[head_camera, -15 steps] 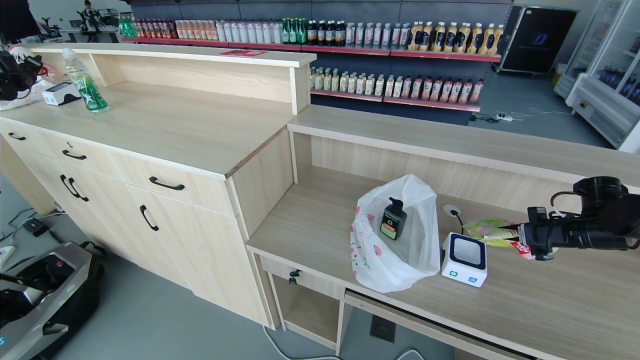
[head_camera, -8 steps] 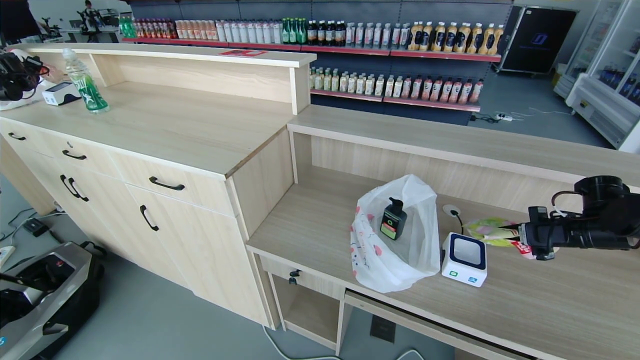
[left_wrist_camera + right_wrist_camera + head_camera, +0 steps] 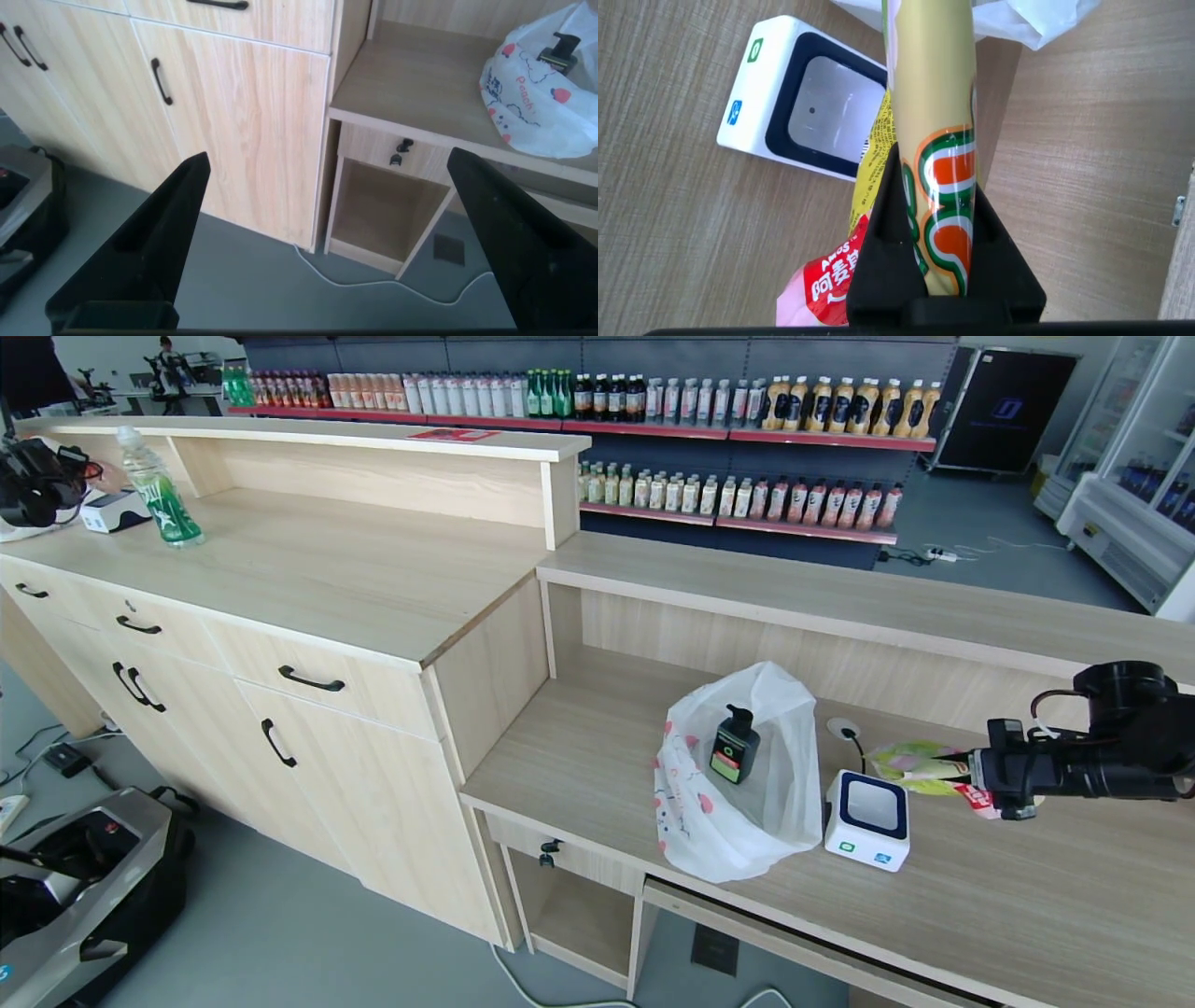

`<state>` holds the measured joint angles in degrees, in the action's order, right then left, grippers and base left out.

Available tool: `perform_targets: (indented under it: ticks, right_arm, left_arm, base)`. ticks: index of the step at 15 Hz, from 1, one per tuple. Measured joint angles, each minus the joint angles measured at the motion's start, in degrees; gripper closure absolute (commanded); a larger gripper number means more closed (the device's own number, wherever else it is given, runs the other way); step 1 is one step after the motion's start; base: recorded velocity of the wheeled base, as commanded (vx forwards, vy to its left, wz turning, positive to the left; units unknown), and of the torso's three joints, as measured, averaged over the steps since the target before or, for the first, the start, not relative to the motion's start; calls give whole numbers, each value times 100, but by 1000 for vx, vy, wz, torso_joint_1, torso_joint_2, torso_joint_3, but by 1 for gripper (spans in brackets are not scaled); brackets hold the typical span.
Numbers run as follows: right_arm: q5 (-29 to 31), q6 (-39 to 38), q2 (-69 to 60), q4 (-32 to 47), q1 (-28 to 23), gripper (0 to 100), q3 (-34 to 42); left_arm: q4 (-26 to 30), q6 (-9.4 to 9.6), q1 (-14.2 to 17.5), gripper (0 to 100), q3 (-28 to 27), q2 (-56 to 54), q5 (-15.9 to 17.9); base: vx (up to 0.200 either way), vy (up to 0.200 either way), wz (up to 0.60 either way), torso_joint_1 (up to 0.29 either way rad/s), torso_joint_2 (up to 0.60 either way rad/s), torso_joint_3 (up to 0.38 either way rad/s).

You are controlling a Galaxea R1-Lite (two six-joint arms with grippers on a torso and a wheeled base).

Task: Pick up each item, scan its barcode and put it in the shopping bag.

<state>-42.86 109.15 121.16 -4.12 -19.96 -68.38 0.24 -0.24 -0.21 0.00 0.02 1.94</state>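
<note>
— How far along was it, starting from the near side?

— Nearest, the left hand (image 3: 327, 243) was held high in front of the desk (image 3: 1027, 905), out over the floor by the cupboard doors. Its fingers were spread wide with nothing between them, so I'd judge it had no part in this step.

— And on the desk?

— The scanner (image 3: 866, 819) sat by the near edge with its window facing up. The white shopping bag (image 3: 709, 821) touched it on the left, mouth open. A dark pump bottle (image 3: 735, 747) with a green label stood inside the bag, so one item looked finished.

— What about the second?

— The right hand (image 3: 971, 772) was clamped on a yellow-green snack packet (image 3: 910, 763), holding it flat above the desk, just beyond the scanner and a little to its right. In the right wrist view the packet (image 3: 938, 112) reached out past the right hand (image 3: 936, 187) alongside the scanner (image 3: 808, 112), beside the window and not squarely over it. Picked up, then, but I couldn't tell whether it had been scanned. Bagging it was clearly left to do.

— Anything more after that?

— No other loose item lay near the bag. Far off to the left a green bottle (image 3: 159, 490) stood upright on the higher desk (image 3: 355, 569); whether it belonged to this job, I couldn't say.
</note>
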Motion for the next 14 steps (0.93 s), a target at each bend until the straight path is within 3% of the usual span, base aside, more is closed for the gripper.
perform_targets:
  ticks: [2, 4, 8, 9, 11, 14]
  right_arm:
    - [0, -372, -341, 54, -2, 100, 68]
    - [4, -1356, -991, 262, -44, 100, 254]
    - [193, -5871, -3001, 663, 76, 100, 1000]
    - [550, -6416, -3461, 727, 130, 100, 1231]
    - [1512, -6833, -4211, 773, 216, 100, 1668]
    - [1793, -6988, -4765, 724, 244, 100, 1871]
  left_arm:
    - [0, 0, -1, 0, 0, 0, 0]
    - [0, 0, -4, 0, 0, 0, 0]
    - [0, 2, -4, 0, 0, 0, -2]
    - [0, 0, -4, 0, 0, 0, 0]
    - [0, 0, -1, 0, 0, 0, -2]
    - [0, 2, -6, 0, 0, 0, -2]
  base:
    - [0, 0, 0, 0, 0, 0]
    - [0, 0, 0, 0, 0, 0]
    - [0, 0, 0, 0, 0, 0]
    - [0, 0, 0, 0, 0, 0]
    - [0, 0, 0, 0, 0, 0]
    - [0, 0, 200, 1, 1, 1]
